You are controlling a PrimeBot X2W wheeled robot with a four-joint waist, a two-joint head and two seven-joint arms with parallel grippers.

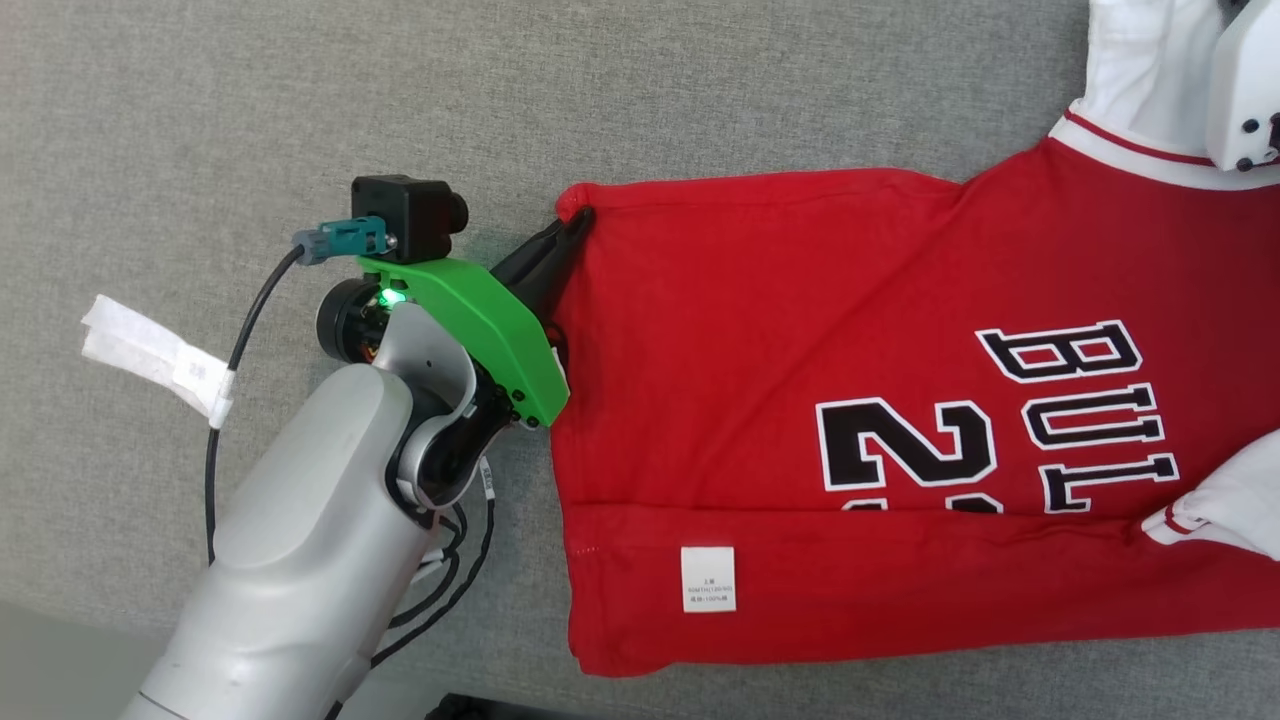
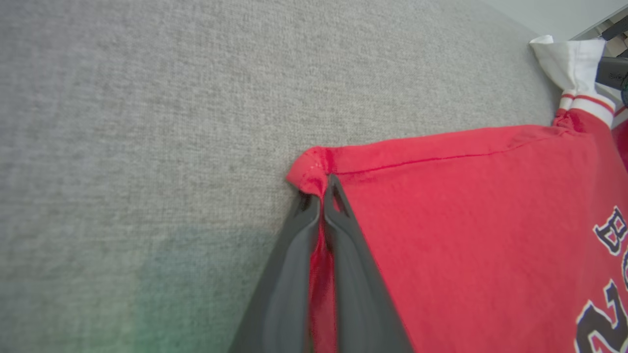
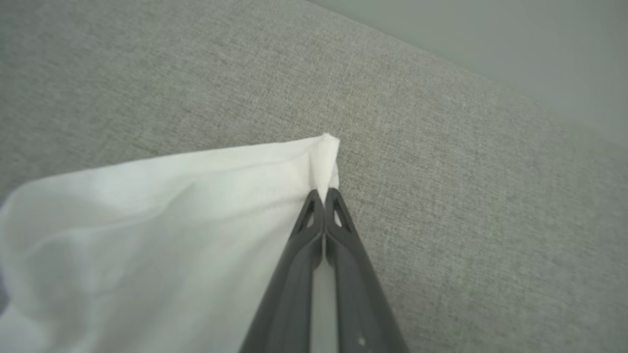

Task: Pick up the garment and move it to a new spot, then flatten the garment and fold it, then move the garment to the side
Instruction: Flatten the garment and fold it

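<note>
The garment (image 1: 800, 400) is a red jersey with white sleeves and black-and-white lettering, spread on the grey cloth surface at the right of the head view. Its near strip is folded up, showing a white label (image 1: 708, 579). My left gripper (image 1: 578, 222) is shut on the red hem corner at the jersey's far left. In the left wrist view the dark fingers (image 2: 294, 255) pinch that corner of the garment (image 2: 466, 220). My right gripper (image 3: 324, 196) is shut on the tip of a white sleeve (image 3: 171, 220). The right arm's pale casing (image 1: 1245, 90) sits over the white sleeve at the top right.
A grey fabric surface (image 1: 200, 120) lies under everything. A white strip of tape (image 1: 150, 355) holds the left arm's black cable (image 1: 215, 450) at the left. The surface's front edge (image 1: 60, 620) runs along the lower left corner.
</note>
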